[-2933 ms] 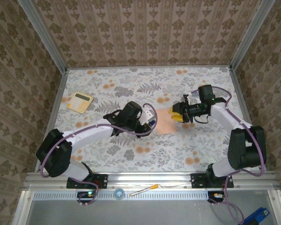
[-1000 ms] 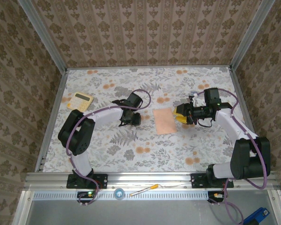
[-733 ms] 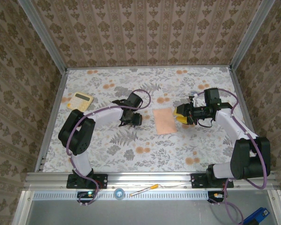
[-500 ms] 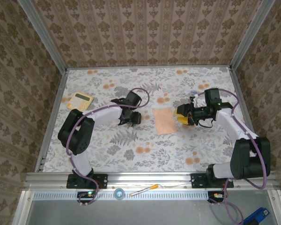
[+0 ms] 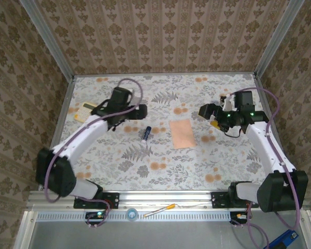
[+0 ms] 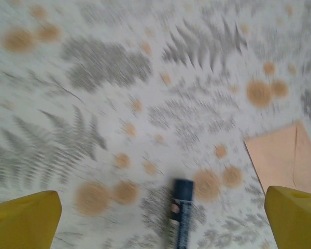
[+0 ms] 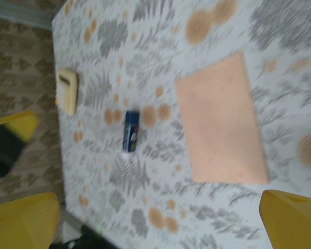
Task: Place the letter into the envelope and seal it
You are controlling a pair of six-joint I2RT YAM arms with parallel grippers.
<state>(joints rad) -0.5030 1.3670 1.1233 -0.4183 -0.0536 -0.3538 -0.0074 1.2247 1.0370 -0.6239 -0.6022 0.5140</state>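
Left tool (image 6: 159, 217) is spread wide, yellow fingertips (image 6: 23, 218) at the two bottom corners of its wrist view, nothing between them, hanging above the table (image 5: 160, 171) well left of the envelope (image 5: 181, 134) and a bit toward the far wall. Right tool (image 7: 156, 220) is also spread wide and empty, raised off the table just right of the envelope and slightly farther back, not touching it. The envelope lies flat near the table's middle, long side running near-to-far, and reads as a plain closed salmon rectangle; the left wrist view catches one corner with a diagonal crease line. Blue glue stick (image 5: 146, 133) lies on the table left of the envelope, near but apart from it, between the envelope and the left tool. Cream calculator (image 5: 83, 111) sits far left of the envelope, partly hidden under the left arm in the top view. Both wrist views are motion-blurred.
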